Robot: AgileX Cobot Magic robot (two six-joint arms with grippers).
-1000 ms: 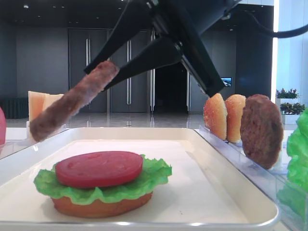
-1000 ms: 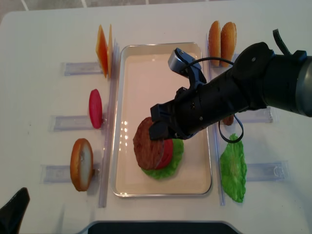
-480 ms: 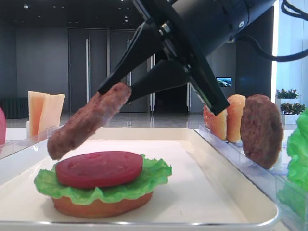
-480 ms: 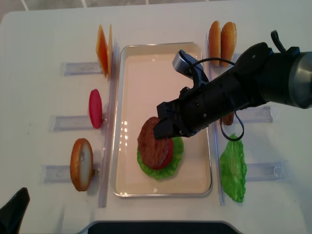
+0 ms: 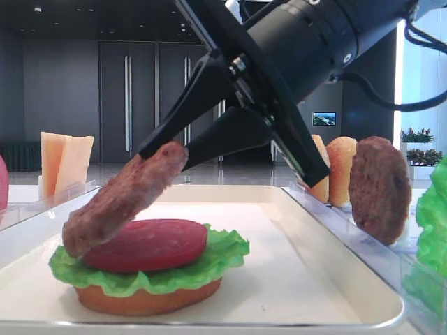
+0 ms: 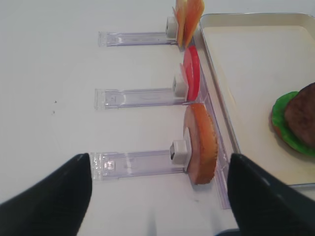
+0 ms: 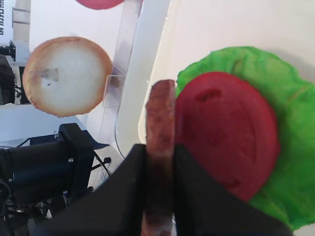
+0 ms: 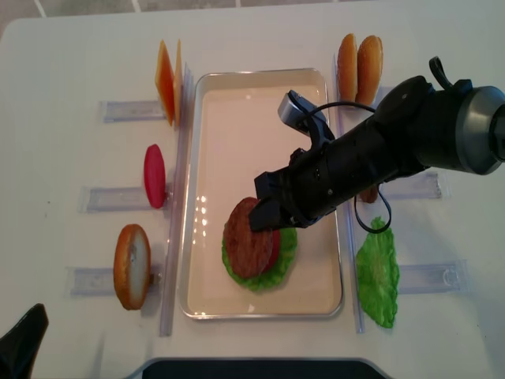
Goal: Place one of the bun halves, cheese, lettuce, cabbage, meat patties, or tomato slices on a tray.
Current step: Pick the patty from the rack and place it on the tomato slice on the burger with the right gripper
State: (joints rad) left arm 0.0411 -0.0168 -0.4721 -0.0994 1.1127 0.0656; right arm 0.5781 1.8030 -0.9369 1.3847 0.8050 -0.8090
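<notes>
Here the stack sits in the near part of the tray (image 5: 335, 279): bottom bun half (image 5: 147, 299), lettuce (image 5: 223, 255), then tomato slice (image 5: 150, 244). Just above the tomato, the meat patty (image 5: 122, 197) hangs tilted, its low edge touching or nearly touching the tomato's left side, its high edge clamped in the right gripper's (image 5: 167, 143) jaws. To do this well, level the patty over the tomato's middle before letting go, or it may slide off leftward. Beyond the tray, the left gripper's (image 6: 157, 196) jaws stand apart over the counter (image 6: 49, 73), idle.
</notes>
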